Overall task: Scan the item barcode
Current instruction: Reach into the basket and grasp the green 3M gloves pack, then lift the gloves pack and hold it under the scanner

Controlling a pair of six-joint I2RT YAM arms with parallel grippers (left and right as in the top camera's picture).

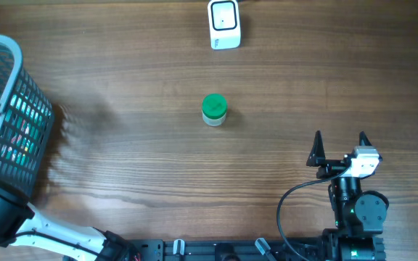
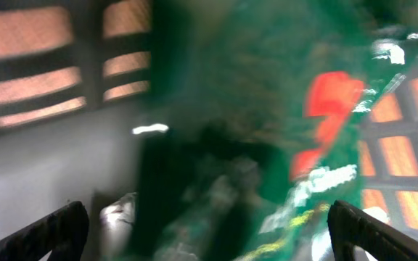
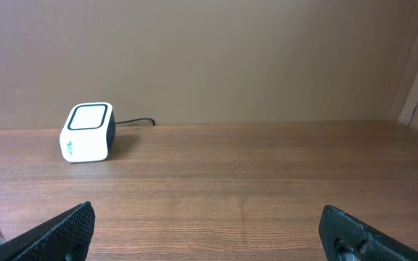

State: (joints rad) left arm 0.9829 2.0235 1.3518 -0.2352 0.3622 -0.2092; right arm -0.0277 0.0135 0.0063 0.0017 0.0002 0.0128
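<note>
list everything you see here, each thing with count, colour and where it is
scanner: 1, white, far edge of the table, near the centre
scanner cable: 1, black, running off behind the scanner
jar: 1, green lid and pale body, upright mid-table, apart from the scanner
basket: 1, grey mesh, left edge of the table
packet: 1, green with red print, inside the basket, blurred; other contents too hidden to count
table: 1, brown wood, under everything
left pincer: 1, black, open, down inside the basket facing the packet
right pincer: 1, black, open and empty, over the near right of the table
</note>
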